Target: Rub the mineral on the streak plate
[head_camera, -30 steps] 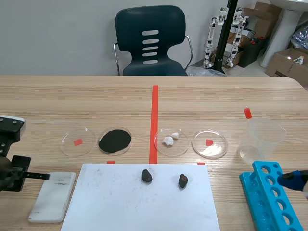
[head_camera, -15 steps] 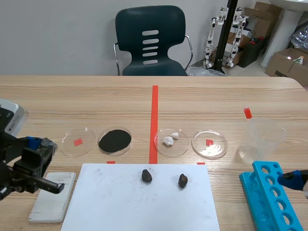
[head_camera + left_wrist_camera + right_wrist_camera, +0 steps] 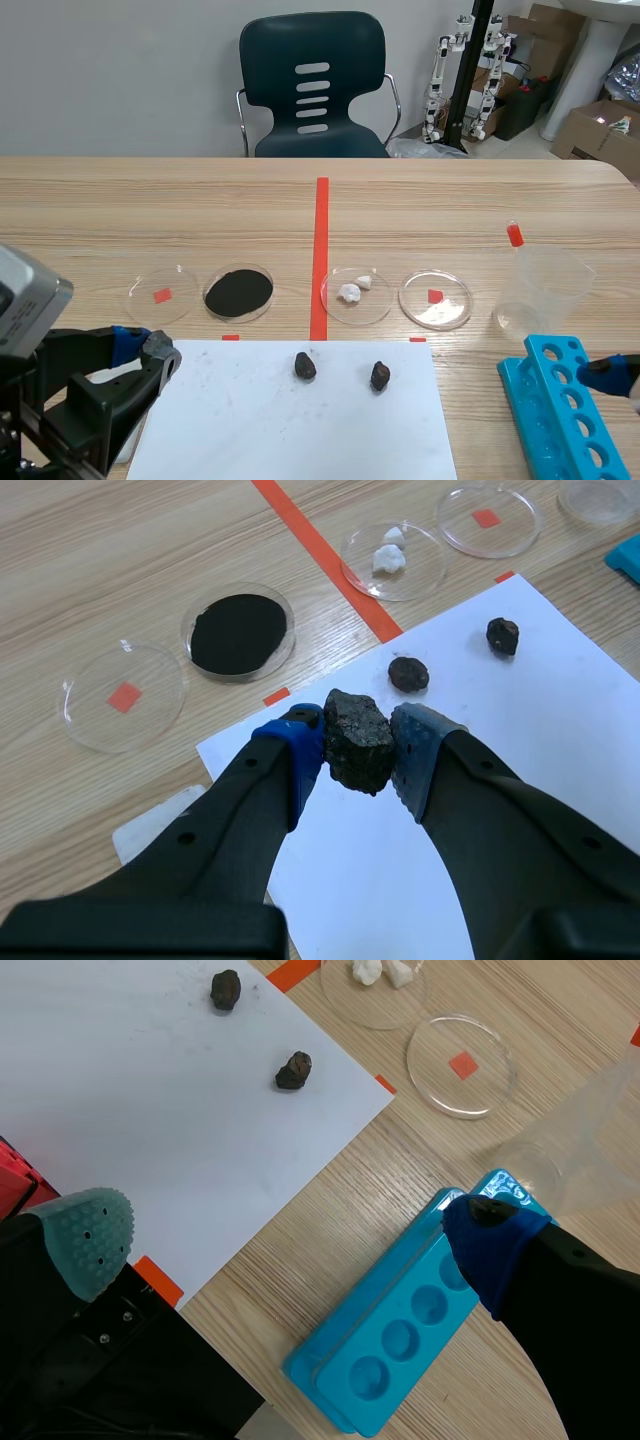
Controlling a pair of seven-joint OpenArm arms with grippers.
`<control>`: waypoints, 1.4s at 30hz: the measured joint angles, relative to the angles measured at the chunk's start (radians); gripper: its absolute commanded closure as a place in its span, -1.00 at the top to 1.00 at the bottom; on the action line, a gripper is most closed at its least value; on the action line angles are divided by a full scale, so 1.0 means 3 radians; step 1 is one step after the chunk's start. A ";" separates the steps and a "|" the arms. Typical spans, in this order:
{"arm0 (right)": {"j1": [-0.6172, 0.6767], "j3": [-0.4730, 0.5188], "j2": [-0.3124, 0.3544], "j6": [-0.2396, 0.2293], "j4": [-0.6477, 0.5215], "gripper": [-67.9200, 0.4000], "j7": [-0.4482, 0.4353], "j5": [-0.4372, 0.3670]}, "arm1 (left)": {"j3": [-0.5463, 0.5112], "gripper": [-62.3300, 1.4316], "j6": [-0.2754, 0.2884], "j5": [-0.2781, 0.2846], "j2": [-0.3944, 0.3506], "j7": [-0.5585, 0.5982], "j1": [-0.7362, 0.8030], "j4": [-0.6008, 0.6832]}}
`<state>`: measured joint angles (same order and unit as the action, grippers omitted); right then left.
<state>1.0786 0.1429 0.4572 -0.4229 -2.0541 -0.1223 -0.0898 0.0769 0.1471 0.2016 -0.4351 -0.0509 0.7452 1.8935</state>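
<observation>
Over the left edge of the white paper sheet (image 3: 560, 730), the left gripper (image 3: 358, 745) clamped a rough dark mineral lump (image 3: 357, 740); right of it, the right gripper (image 3: 290, 1235) gaped wide.

Along the table's (image 3: 450, 200) near edge, white paper sheet (image 3: 290, 430) bearing two dark mineral pieces (image 3: 305, 365) (image 3: 380, 376). Behind it, four petri dishes (image 3: 162, 295) in a row, one with black powder (image 3: 239, 291), one with white lumps (image 3: 350, 292). Toward the right edge, plastic beaker (image 3: 545, 290) and blue tube rack (image 3: 560, 415). At the near left corner, left gripper (image 3: 145, 352).

Left claw (image 3: 357, 748) with mineral (image 3: 356, 738) swung toward paper (image 3: 520, 750)
</observation>
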 measured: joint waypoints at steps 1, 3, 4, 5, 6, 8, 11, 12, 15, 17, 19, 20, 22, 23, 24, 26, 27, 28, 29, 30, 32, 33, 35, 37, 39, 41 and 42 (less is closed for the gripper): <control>0.0000 0.0000 0.0000 0.0000 0.0000 0.93 0.0000 0.0000 | 0.0000 -0.60 0.0000 0.0000 0.0000 0.0000 0.0000 0.0000; 0.0000 0.0000 0.0000 0.0001 0.0000 0.93 0.0000 0.0000 | -0.0004 -0.60 0.0000 0.0000 0.0000 0.0000 0.0000 0.0000; 0.0000 0.0000 0.0000 0.0001 0.0000 0.93 0.0000 0.0000 | -0.0010 -0.60 0.0000 0.0000 0.0000 0.0000 0.0000 0.0000; 0.0000 0.0000 0.0000 0.0001 0.0000 0.93 0.0000 0.0000 | -0.0025 -0.60 0.0000 0.0000 0.0000 0.0000 0.0000 -0.0001; 0.0000 0.0000 0.0000 0.0001 0.0000 0.93 0.0000 0.0000 | -0.0043 -0.60 0.0000 0.0000 0.0000 0.0000 0.0000 -0.0001; 0.0000 0.0000 0.0000 0.0001 0.0000 0.93 0.0000 0.0000 | -0.0083 -0.60 -0.0001 0.0000 0.0000 0.0000 0.0000 -0.0001; 0.0000 0.0000 0.0000 0.0001 0.0000 0.93 0.0000 0.0000 | -0.0116 -0.60 -0.0001 0.0000 0.0000 0.0000 0.0000 -0.0001; 0.0000 0.0000 0.0000 0.0001 0.0000 0.93 0.0000 0.0000 | -0.0121 -0.60 -0.0001 0.0000 0.0000 0.0000 0.0000 -0.0001; 0.0000 0.0000 0.0000 0.0001 0.0000 0.93 0.0000 0.0000 | -0.0137 -0.60 -0.0001 0.0001 0.0000 0.0000 0.0001 -0.0001; 0.0000 0.0000 0.0000 0.0001 0.0000 0.93 0.0000 0.0000 | -0.0137 -0.60 -0.0001 0.0001 0.0000 0.0000 0.0001 -0.0001; 0.0000 0.0000 0.0000 0.0001 0.0000 0.93 0.0000 0.0000 | -0.0137 -0.60 0.0000 0.0001 0.0000 0.0000 0.0001 -0.0001; 0.0000 0.0000 0.0000 0.0001 0.0000 0.93 0.0000 0.0000 | -0.0137 -0.60 0.0000 0.0001 0.0000 0.0000 0.0001 -0.0001; 0.0000 0.0000 0.0000 0.0001 0.0000 0.93 0.0000 0.0000 | -0.0137 -0.60 0.0000 0.0001 0.0000 0.0000 0.0001 -0.0001; 0.0000 0.0000 0.0000 0.0001 0.0000 0.93 0.0000 0.0000 | -0.0137 -0.60 0.0000 0.0001 0.0000 0.0000 0.0001 -0.0001; 0.0000 0.0000 0.0000 0.0001 0.0000 0.93 0.0000 0.0000 | -0.0137 -0.60 0.0000 0.0001 0.0000 0.0000 0.0001 -0.0001; 0.0000 0.0000 0.0000 0.0001 0.0000 0.93 0.0000 0.0000 | -0.0137 -0.60 0.0000 0.0001 0.0000 0.0000 0.0001 -0.0001; 0.0000 0.0000 0.0000 0.0001 0.0000 0.93 0.0000 0.0000 | -0.0137 -0.60 0.0000 0.0001 0.0000 0.0000 0.0001 -0.0001; 0.0000 0.0000 0.0000 0.0001 0.0000 0.93 0.0000 0.0000 | -0.0137 -0.60 0.0000 0.0001 0.0000 0.0000 0.0001 -0.0001; 0.0000 0.0000 0.0000 0.0001 0.0000 0.93 0.0000 0.0000 | -0.0137 -0.60 0.0000 0.0001 0.0000 0.0000 0.0001 -0.0001; 0.0000 0.0000 0.0000 0.0001 0.0000 0.93 0.0000 0.0000 | -0.0137 -0.60 0.0000 0.0001 0.0000 0.0000 0.0001 -0.0001; 0.0000 0.0000 0.0000 0.0001 0.0000 0.93 0.0000 0.0000 | -0.0137 -0.60 0.0000 0.0001 0.0000 0.0000 0.0001 -0.0001; 0.0000 0.0000 0.0000 0.0001 0.0000 0.93 0.0000 0.0000 | -0.0137 -0.60 0.0000 0.0001 0.0000 0.0000 0.0001 -0.0001; 0.0000 0.0000 0.0000 0.0001 0.0000 0.93 0.0000 0.0000 | -0.0137 -0.60 0.0000 0.0001 0.0000 0.0000 0.0001 -0.0001; 0.0000 0.0000 0.0000 0.0001 0.0000 0.93 0.0000 0.0000 | -0.0137 -0.60 0.0000 0.0001 0.0000 0.0000 0.0001 -0.0001; 0.0000 0.0000 0.0000 0.0001 0.0000 0.93 0.0000 0.0000 | -0.0137 -0.60 0.0000 0.0001 0.0000 0.0000 0.0001 -0.0001; 0.0000 0.0000 0.0000 0.0001 0.0000 0.93 0.0000 0.0000 | -0.0137 -0.60 0.0000 0.0001 0.0000 0.0000 0.0001 -0.0001; 0.0000 0.0000 0.0000 0.0001 0.0000 0.93 0.0000 0.0000 | -0.0137 -0.60 0.0000 0.0001 0.0000 0.0000 0.0001 -0.0001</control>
<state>1.0786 0.1429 0.4572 -0.4225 -2.0541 -0.1223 -0.0898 0.0357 0.1471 0.2020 -0.4351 -0.0509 0.7456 1.8931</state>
